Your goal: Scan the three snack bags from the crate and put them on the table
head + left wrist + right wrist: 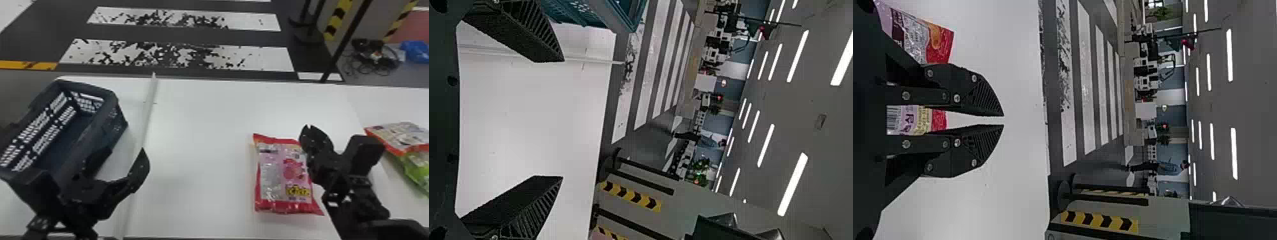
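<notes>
The red-edged pink bag (pixel 284 175) lies flat — the right wrist view shows its striped patch (pixel 894 119) — left gripper (pixel 127 152) spread, right gripper (pixel 308 127) barely parted.

White table (pixel 204 121), crate (pixel 116 121), 3 bags (pixel 281 178)

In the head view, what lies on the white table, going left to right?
Dark blue plastic crate, pink-and-red plastic snack bag, then an overlapping pair: white plastic snack bag with orange-red edges and green plastic snack bag.
</notes>
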You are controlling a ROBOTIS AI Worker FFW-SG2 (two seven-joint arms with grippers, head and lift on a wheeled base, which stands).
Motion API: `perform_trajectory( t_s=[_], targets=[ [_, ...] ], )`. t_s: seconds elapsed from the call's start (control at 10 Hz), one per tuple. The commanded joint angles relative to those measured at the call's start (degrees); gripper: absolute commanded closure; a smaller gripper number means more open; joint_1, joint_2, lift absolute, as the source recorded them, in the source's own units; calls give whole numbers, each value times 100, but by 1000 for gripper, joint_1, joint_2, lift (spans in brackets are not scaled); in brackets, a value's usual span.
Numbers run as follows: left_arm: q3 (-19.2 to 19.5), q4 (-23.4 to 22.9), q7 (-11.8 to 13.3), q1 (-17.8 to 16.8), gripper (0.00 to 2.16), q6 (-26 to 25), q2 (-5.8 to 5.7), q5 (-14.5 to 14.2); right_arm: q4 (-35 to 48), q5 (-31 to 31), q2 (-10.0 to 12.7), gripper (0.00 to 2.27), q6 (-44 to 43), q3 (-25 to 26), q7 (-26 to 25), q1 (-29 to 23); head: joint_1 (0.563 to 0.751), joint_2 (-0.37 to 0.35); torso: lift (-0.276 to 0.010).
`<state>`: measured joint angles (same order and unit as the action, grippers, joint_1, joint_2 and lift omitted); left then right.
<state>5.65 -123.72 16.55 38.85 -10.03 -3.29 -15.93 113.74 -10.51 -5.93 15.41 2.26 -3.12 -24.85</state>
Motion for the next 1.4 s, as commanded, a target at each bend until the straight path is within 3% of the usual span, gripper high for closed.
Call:
perform_trajectory(
  t_s=[0.0, 0.3, 0.6, 1.0, 1.3],
  targets=[
    [-2, -3, -3, 0, 22, 5, 4, 2, 720, -224, -66, -2, 617, 354, 22, -301, 695, -75, -94],
    [-2, 41, -3, 0, 22, 57, 4, -6, 1441, -435, -154, 63, 1602, 1119, 417, -864, 695, -128, -94],
    [-2, 173, -3, -18, 22, 215, -14, -6, 1362, -707, -163, 83, 2199, 1927, 839, -943, 695, -206, -94],
    [24, 164, -3, 62, 22, 409, -14, -6, 202, -619, -602, 83, 2569, 2121, 1366, -336, 695, -284, -94],
    [77, 155, -11, 88, 22, 426, 4, -6, -607, -408, -778, 83, 2569, 2112, 1727, 24, 695, -305, -94]
  ],
)
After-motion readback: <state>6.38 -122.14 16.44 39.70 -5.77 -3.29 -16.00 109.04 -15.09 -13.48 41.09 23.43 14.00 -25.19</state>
